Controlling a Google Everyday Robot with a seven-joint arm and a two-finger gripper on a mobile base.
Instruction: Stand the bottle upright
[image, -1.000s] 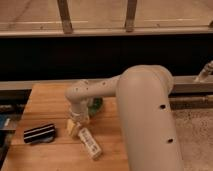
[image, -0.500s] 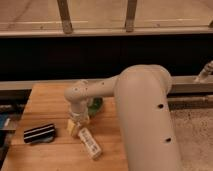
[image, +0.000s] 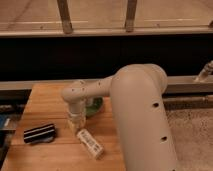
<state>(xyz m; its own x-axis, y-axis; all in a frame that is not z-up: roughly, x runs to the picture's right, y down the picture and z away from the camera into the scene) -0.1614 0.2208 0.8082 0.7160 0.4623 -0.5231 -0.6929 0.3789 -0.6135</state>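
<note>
While bottle lies flat on table, long axis running upper-left to lower-right, hand points down at its upper-left end. Fingers closed; can't tell if they pinch bottle or only touch it. Striped block left of hand, apart. Green object behind arm, partly hidden.

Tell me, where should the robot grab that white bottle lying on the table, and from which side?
Probably near its upper-left end, from above, across the narrow width. The bottle lies flat and slantwise on the table, long and slim, so an end grip could tip it upright. The gripper sits shut at that end; its hold is unclear.
</note>
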